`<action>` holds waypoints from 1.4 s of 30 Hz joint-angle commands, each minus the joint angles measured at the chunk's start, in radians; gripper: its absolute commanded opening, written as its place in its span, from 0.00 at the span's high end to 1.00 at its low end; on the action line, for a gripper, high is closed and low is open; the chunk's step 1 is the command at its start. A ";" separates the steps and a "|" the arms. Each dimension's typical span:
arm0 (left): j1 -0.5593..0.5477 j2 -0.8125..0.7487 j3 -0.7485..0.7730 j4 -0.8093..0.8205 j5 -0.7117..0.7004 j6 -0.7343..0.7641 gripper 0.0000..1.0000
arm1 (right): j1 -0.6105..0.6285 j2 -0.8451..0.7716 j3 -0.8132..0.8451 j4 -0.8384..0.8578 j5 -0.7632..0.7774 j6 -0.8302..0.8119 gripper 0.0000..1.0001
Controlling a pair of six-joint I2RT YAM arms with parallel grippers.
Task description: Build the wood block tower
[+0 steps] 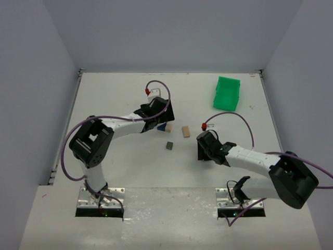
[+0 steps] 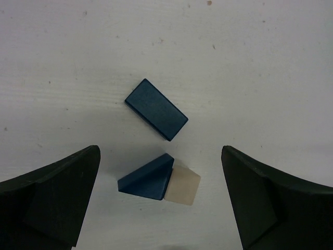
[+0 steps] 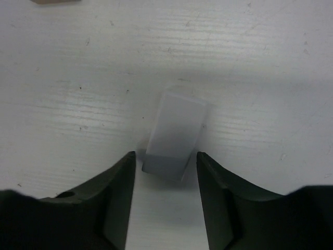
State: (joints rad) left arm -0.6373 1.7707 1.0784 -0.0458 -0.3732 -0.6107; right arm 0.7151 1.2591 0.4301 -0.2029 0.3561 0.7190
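Observation:
No tower stands; the blocks lie loose on the white table. In the left wrist view a dark blue rectangular block (image 2: 156,109) lies flat, and nearer me a blue wedge (image 2: 146,178) touches a pale tan piece (image 2: 182,186). My left gripper (image 2: 160,151) is open wide above them, touching nothing; in the top view it (image 1: 162,119) hovers over the blue pieces (image 1: 162,126). My right gripper (image 3: 165,154) is open around the near end of a white block (image 3: 174,136), with a gap on each side. That block is hidden under the right gripper (image 1: 200,148) in the top view.
A tan block (image 1: 186,131) lies between the two grippers; its edge shows at the top left of the right wrist view (image 3: 52,1). A small dark cube (image 1: 169,146) sits nearer the arms. A green plastic bin (image 1: 227,92) stands at the back right.

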 commanded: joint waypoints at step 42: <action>-0.018 0.350 0.364 -0.161 -0.173 -0.074 0.87 | 0.001 -0.304 -0.114 0.016 0.138 0.044 0.01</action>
State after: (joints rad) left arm -0.6476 2.1147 1.3973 -0.2132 -0.5400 -0.7096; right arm 0.7151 0.9792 0.3229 -0.1843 0.4436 0.7354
